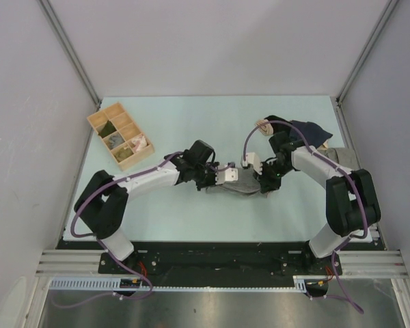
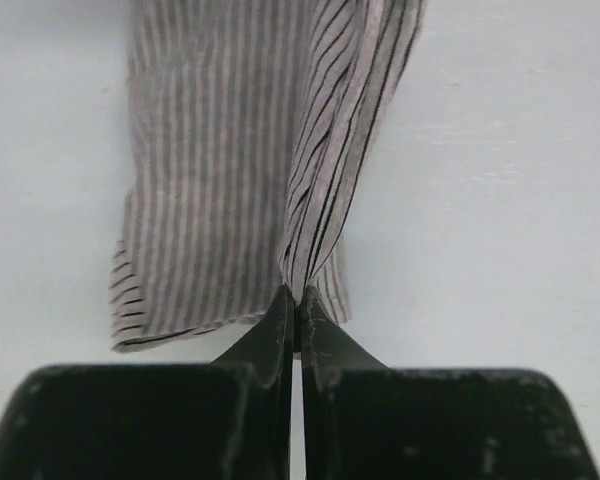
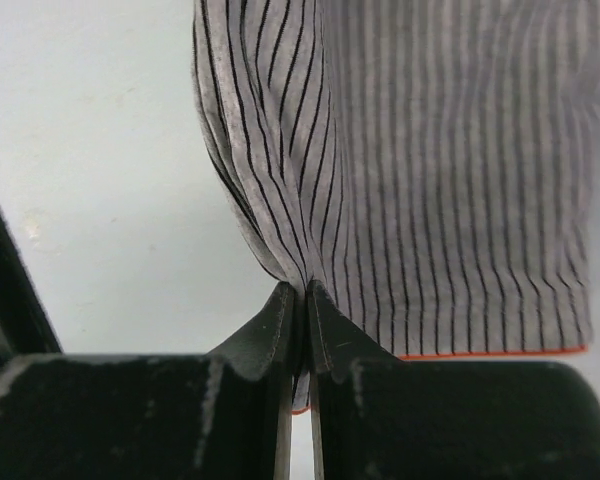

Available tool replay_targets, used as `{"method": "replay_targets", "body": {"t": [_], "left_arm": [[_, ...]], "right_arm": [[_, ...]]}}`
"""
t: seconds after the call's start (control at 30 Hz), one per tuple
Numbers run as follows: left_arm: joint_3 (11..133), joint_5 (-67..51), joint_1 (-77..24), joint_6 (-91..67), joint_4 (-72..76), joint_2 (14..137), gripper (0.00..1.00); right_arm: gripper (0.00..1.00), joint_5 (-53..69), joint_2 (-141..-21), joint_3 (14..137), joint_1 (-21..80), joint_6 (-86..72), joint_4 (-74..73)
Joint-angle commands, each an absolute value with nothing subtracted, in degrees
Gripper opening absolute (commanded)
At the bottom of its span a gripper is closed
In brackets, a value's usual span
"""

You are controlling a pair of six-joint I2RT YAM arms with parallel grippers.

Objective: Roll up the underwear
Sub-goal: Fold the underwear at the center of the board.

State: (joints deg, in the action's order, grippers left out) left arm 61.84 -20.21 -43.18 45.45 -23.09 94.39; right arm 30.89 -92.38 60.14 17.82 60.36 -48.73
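Top external view, from left to right: a wooden divided tray [image 1: 119, 134] sits near the far left corner of the pale table [image 1: 191, 116], with dark green and pinkish items in some of its compartments. The left arm reaches from its base toward the middle, and the left gripper [image 1: 222, 176] meets the left end of the underwear [image 1: 242, 183], a grey striped cloth lying at the centre of the table between the two arms. The right gripper [image 1: 263, 183] is at the cloth's right end, so the garment spans the short gap between both grippers. Further right and toward the back, a navy blue garment [image 1: 311, 131] lies bunched just behind the right arm, and a beige-grey garment [image 1: 342, 156] lies beside it at the right edge, partly hidden by the arm. On the left wrist camera, the two dark fingers [image 2: 270, 335] are pressed together with a raised fold of the striped fabric pinched between their tips, while the rest of the cloth lies flat on the table to the left of the fold. On the right wrist camera, that gripper's fingers [image 3: 325, 330] are likewise clamped on a lifted fold, with the flat part spreading to the right and a thin orange trim [image 3: 490, 352] along its near hem.
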Motion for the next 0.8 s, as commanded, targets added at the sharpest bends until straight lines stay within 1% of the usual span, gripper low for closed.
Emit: {"method": "replay_targets", "body": {"t": [0.0,0.3,0.47,0.6,0.77], "left_arm": [[68.1,-24.6,-39.6,45.2,-26.8,96.8,0.0],[80.2,-23.1,-35.7,42.2,-27.5,107.9,0.0],[87.3,-21.3,-34.5,40.5,-30.6,114.1,0.0],[88.0,-20.7,-33.8,39.4,-31.2,116.4,0.01],[85.3,-20.6,-33.4,38.6,-30.9,116.6,0.0]], "right_arm": [[0.08,28.6,-95.9,67.9,17.1,57.8,-49.3],[0.08,24.3,-106.8,77.2,15.6,50.8,-49.4],[0.09,24.9,-108.7,80.0,13.7,47.1,-48.2],[0.1,26.2,-109.1,81.7,13.1,47.1,-49.5],[0.11,27.2,-110.3,84.1,13.0,47.1,-51.8]]}}
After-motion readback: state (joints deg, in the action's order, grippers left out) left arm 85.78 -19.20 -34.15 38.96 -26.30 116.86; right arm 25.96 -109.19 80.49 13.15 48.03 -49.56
